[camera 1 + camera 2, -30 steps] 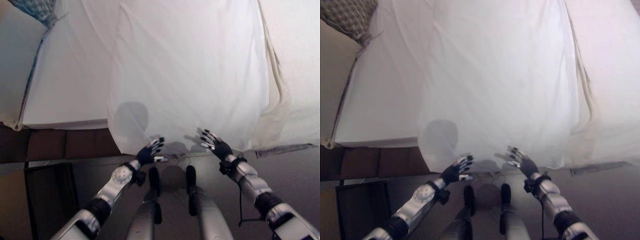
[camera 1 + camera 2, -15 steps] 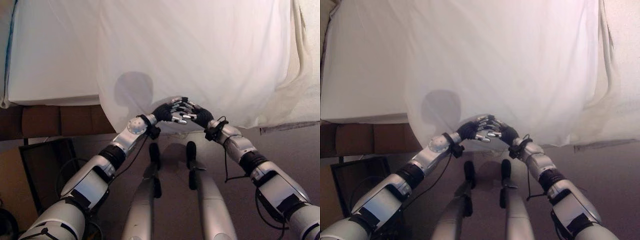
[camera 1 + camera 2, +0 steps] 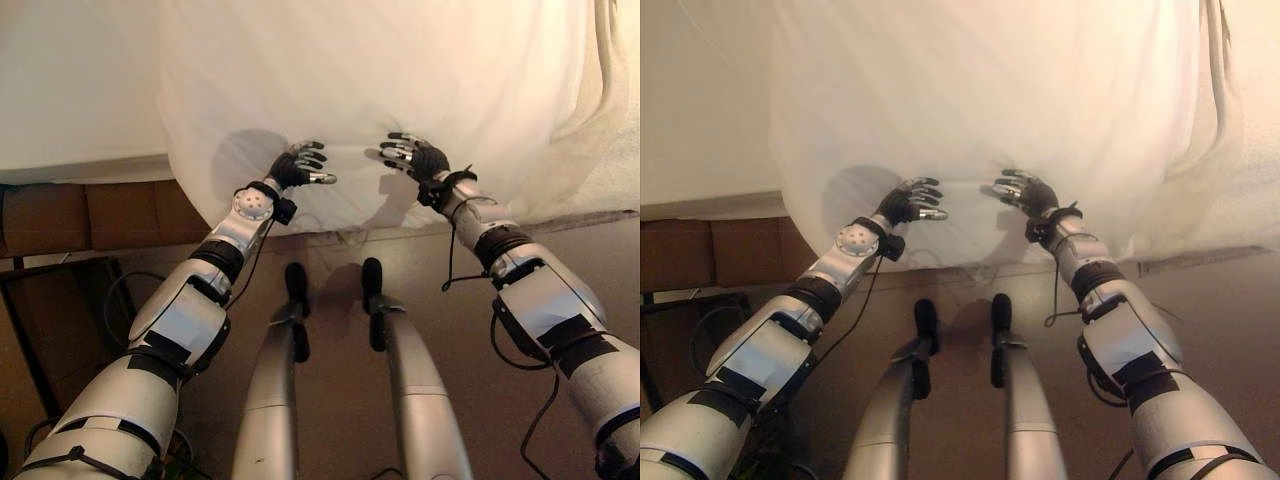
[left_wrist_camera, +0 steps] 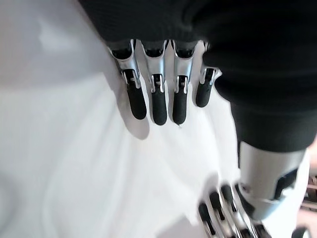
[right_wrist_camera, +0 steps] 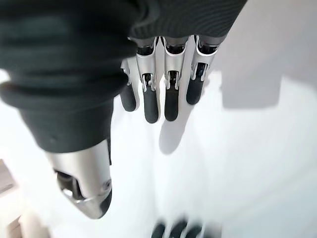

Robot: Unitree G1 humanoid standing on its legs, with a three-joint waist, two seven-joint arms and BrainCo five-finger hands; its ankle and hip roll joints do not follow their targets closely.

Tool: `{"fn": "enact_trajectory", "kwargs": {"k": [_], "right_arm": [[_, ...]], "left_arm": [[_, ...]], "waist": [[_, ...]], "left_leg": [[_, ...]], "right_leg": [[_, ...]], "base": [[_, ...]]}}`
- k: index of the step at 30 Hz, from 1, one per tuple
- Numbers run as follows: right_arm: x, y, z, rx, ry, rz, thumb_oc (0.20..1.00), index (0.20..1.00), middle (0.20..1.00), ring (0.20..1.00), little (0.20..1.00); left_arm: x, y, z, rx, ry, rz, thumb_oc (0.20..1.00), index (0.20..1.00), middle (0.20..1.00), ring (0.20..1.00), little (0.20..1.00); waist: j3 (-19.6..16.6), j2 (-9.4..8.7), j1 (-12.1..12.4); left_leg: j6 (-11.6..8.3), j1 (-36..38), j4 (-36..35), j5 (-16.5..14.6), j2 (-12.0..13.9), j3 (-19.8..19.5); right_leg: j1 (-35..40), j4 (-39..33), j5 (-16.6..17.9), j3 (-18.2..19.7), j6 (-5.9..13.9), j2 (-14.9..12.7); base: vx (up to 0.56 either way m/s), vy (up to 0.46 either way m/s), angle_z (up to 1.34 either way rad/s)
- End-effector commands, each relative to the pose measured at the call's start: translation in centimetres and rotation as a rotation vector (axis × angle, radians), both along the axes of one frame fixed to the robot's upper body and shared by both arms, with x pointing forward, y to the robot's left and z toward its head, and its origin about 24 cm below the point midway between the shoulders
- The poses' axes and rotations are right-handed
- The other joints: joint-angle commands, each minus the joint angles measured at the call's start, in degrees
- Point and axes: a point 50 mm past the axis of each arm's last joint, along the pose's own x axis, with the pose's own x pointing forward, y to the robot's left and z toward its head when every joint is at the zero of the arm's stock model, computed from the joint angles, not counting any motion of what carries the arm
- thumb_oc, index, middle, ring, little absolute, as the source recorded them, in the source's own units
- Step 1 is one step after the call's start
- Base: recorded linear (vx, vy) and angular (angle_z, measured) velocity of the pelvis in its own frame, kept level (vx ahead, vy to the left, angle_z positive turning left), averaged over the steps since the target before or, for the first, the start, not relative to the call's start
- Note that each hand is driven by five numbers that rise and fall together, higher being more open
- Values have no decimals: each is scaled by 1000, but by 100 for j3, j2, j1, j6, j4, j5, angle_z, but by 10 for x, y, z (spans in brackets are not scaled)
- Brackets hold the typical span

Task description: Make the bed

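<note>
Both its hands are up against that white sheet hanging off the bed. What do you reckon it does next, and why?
Probably slide both hands apart along the white sheet. The left hand and right hand rest open near its hanging middle, pinching no cloth, so smoothing outward seems likelier than pulling.

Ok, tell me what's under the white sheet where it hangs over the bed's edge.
The white sheet drapes past the mattress edge, covering whatever is beneath. Left of it, the brown bed base shows. Left hand and right hand hover open before the sheet.
</note>
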Motion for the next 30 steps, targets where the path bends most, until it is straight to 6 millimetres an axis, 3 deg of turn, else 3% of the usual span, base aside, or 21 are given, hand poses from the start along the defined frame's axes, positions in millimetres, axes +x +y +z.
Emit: {"fn": "enact_trajectory", "kwargs": {"k": [1, 3, 4, 5, 6, 7, 9, 10, 11, 15, 18, 19, 21, 22, 24, 25, 26, 28, 29, 30], "right_arm": [[-6, -50, -6, -26, 39, -208, 1000, 1000, 1000, 1000, 1000], [-8, -61, -8, -19, 52, -245, 1000, 1000, 1000, 1000, 1000], [-15, -83, -15, -9, 78, -321, 1000, 1000, 1000, 1000, 1000], [-14, -83, -15, -8, 78, -321, 1000, 1000, 1000, 1000, 1000], [-24, -107, -24, 8, 106, -394, 1000, 1000, 1000, 1000, 1000], [-24, -107, -24, 8, 106, -394, 1000, 1000, 1000, 1000, 1000], [-36, -133, -36, 11, 144, -471, 1000, 1000, 1000, 1000, 1000], [-47, -151, -49, 27, 168, -535, 1000, 1000, 1000, 1000, 1000], [-47, -151, -49, 27, 168, -535, 1000, 1000, 1000, 1000, 1000], [-76, -183, -82, 99, 226, -636, 1000, 1000, 1000, 1000, 1000], [-110, -200, -132, 122, 345, -716, 1000, 1000, 1000, 1000, 1000], [-110, -200, -132, 122, 346, -716, 1000, 1000, 1000, 1000, 1000], [-129, -193, -172, 161, 428, -728, 1000, 1000, 1000, 1000, 1000], [-129, -193, -173, 161, 429, -729, 1000, 1000, 1000, 1000, 1000], [-156, -186, -212, 160, 525, -727, 1000, 1000, 1000, 1000, 1000], [-157, -186, -212, 160, 525, -727, 1000, 1000, 1000, 1000, 1000], [-172, -174, -237, 185, 568, -719, 1000, 1000, 1000, 1000, 1000], [-182, -160, -254, 185, 608, -686, 1000, 1000, 1000, 1000, 1000], [-183, -160, -255, 184, 610, -687, 1000, 1000, 1000, 1000, 1000], [-193, -148, -270, 205, 640, -654, 1000, 1000, 1000, 1000, 1000]], "left_arm": [[1, 53, 3, 0, -3, 200, 1000, 1000, 1000, 1000, 1000], [0, 60, 1, -8, 1, 218, 1000, 1000, 1000, 1000, 1000], [-4, 79, -2, -17, 8, 263, 1000, 1000, 1000, 1000, 1000], [-4, 79, -2, -17, 8, 263, 1000, 1000, 1000, 1000, 1000], [-10, 100, -10, -21, 26, 313, 1000, 1000, 1000, 1000, 1000], [-10, 100, -10, -21, 26, 313, 1000, 1000, 1000, 1000, 1000], [-20, 128, -19, -49, 44, 384, 1000, 1000, 1000, 1000, 1000], [-30, 146, -35, -78, 71, 437, 1000, 1000, 1000, 1000, 1000], [-30, 146, -35, -78, 71, 437, 1000, 1000, 1000, 1000, 1000], [-64, 197, -69, -103, 137, 606, 1000, 1000, 1000, 1000, 1000], [-107, 228, -122, -128, 266, 751, 1000, 1000, 1000, 1000, 1000], [-107, 228, -122, -128, 266, 751, 1000, 1000, 1000, 1000, 1000], [-126, 225, -158, -129, 358, 787, 1000, 1000, 1000, 1000, 1000], [-126, 225, -158, -127, 359, 787, 1000, 1000, 1000, 1000, 1000], [-140, 207, -195, -131, 478, 751, 1000, 1000, 1000, 1000, 1000], [-140, 207, -195, -131, 478, 751, 1000, 1000, 1000, 1000, 1000], [-148, 183, -221, -137, 562, 679, 1000, 1000, 1000, 1000, 1000], [-159, 163, -244, -150, 645, 624, 1000, 1000, 1000, 1000, 1000], [-159, 163, -244, -150, 647, 624, 1000, 1000, 1000, 1000, 1000], [-169, 138, -265, -157, 731, 535, 1000, 1000, 1000, 1000, 1000]], "waist": [[-385, -58, 63], [-406, -58, 65], [-398, -49, 82], [-415, -48, 78], [-391, -40, 98], [-407, -39, 94], [-404, -26, 113], [-377, -17, 134], [-385, -16, 131], [-335, 7, 157], [-391, 13, 138], [-399, 10, 134], [-456, -13, 141], [-464, -14, 140], [-637, 26, 153], [-630, 27, 153], [-764, 39, 154], [-893, 69, 152], [-880, 71, 153], [-1024, 97, 133]], "left_leg": [[-201, 56, 504, -535, 31, 243], [-207, 24, 527, -515, 29, 234], [-223, 55, 629, -580, 26, 211], [-220, 28, 620, -557, 23, 209], [-226, 80, 683, -616, 26, 170], [-222, 57, 673, -593, 23, 168], [-234, 127, 648, -608, 24, 148], [-259, 217, 590, -593, 21, 144], [-258, 213, 583, -586, 19, 143], [-301, 562, 145, -472, -5, 145], [-342, 1104, -566, -217, -53, 159], [-339, 1108, -600, -181, -58, 160], [-362, 1583, -1082, -34, -117, 128], [-360, 1596, -1133, 12, -123, 125], [-385, 2227, -1745, 220, -168, 51], [-385, 2241, -1755, 225, -169, 48], [-417, 2777, -2272, 381, -189, -23], [-402, 3159, -2660, 510, -182, -17], [-403, 3206, -2698, 525, -181, -18], [-409, 3556, -3005, 622, -191, -37]], "right_leg": [[165, 72, -204, -69, 525, -170], [136, 105, -214, -91, 512, -178], [182, 181, -297, -122, 497, -171], [158, 173, -277, -125, 494, -174], [228, 220, -367, -157, 473, -174], [207, 210, -347, -161, 471, -177], [277, 243, -396, -188, 458, -182], [395, 171, -386, -240, 453, -204], [390, 166, -381, -242, 453, -206], [712, -143, -349, -282, 495, -197], [1217, -730, -214, -306, 534, -141], [1219, -759, -184, -308, 532, -142], [1718, -1224, -62, -342, 594, -109], [1731, -1268, -25, -348, 593, -109], [2340, -1753, 93, -389, 636, -93], [2354, -1762, 96, -392, 636, -93], [2830, -2109, 191, -414, 683, -59], [3175, -2410, 292, -424, 703, -32], [3218, -2440, 303, -426, 703, -28], [3585, -2733, 388, -396, 725, 6]], "base": [[19, -30, 7], [21, -38, 7], [12, -32, 5], [40, -70, 9], [9, -38, 9], [27, -55, 8], [13, -54, 5], [4, -50, 6], [3, -32, 8], [7, -30, 6], [33, -18, 5], [45, -12, 4], [38, -23, 1], [46, -9, 2], [96, -8, 3], [172, -12, 3], [147, 10, 5], [127, 17, 5], [113, 34, 0], [85, 28, 1]]}}
